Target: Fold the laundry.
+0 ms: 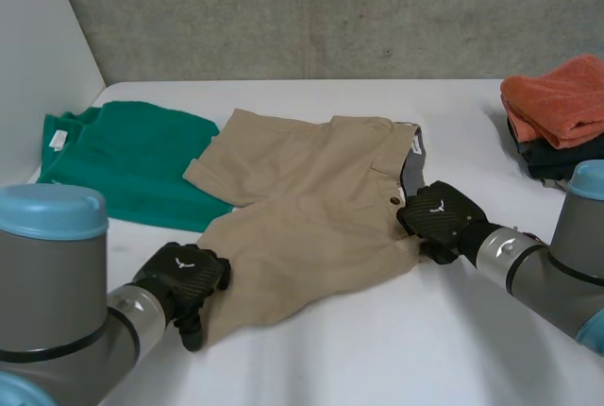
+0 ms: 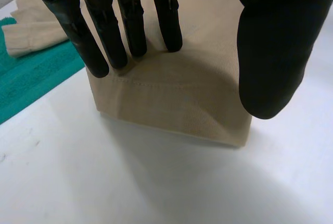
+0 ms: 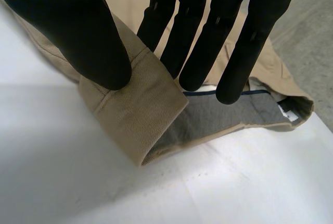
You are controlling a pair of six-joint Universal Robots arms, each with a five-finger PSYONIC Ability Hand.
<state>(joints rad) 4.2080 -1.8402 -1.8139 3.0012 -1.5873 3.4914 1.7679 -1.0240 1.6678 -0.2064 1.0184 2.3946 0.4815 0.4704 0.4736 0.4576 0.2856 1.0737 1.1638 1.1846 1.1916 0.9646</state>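
Near left on the white surface (image 1: 377,359): left robot hand (image 1: 184,279) wide, straight fingers (image 2: 104,47) pressed on the hem of the nearer leg of the tan shorts (image 1: 302,208), thumb lifted clear. Farther and to the right: right robot hand (image 1: 442,215) pinching the raised waistband corner between thumb and fingers (image 3: 192,52), grey lining exposed. Beyond, at the far left, a green garment (image 1: 132,156) lying flat, overlapped by the shorts' other leg; at the far right, a folded orange cloth (image 1: 557,94) atop a dark pile (image 1: 557,156).
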